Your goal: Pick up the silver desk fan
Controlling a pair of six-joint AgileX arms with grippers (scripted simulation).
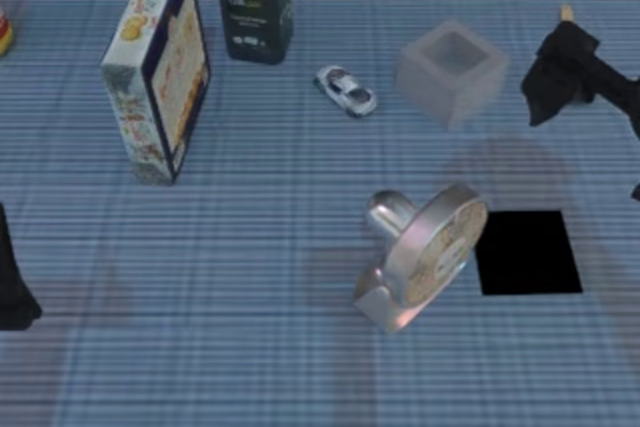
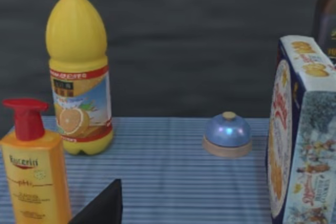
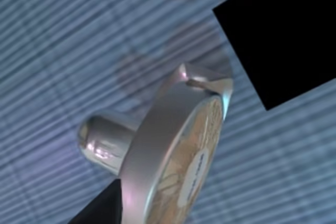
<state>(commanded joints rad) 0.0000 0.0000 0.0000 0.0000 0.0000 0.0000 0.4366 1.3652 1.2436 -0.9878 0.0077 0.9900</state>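
Observation:
The silver desk fan [image 1: 425,252] stands right of the table's middle, its cream-gold face turned toward the right side. Its stubby rear housing [image 1: 390,215] points to the back left. My right gripper [image 1: 553,72] hangs open above the back right of the table, well apart from the fan, holding nothing. In the right wrist view the fan [image 3: 168,156] fills the frame below the camera, with one dark finger [image 3: 102,208] beside its rim. My left arm [image 1: 12,282] is parked at the left edge; one of its fingers [image 2: 102,205] shows over bare cloth.
A translucent grey cube [image 1: 450,72] and small silver toy car [image 1: 346,90] sit behind the fan. A black square patch [image 1: 528,252] lies just right of it. A cereal box [image 1: 160,62] and olive oil bottle [image 1: 256,2] stand back left, near a juice bottle [image 2: 79,72], pump bottle [image 2: 34,177] and bell [image 2: 227,136].

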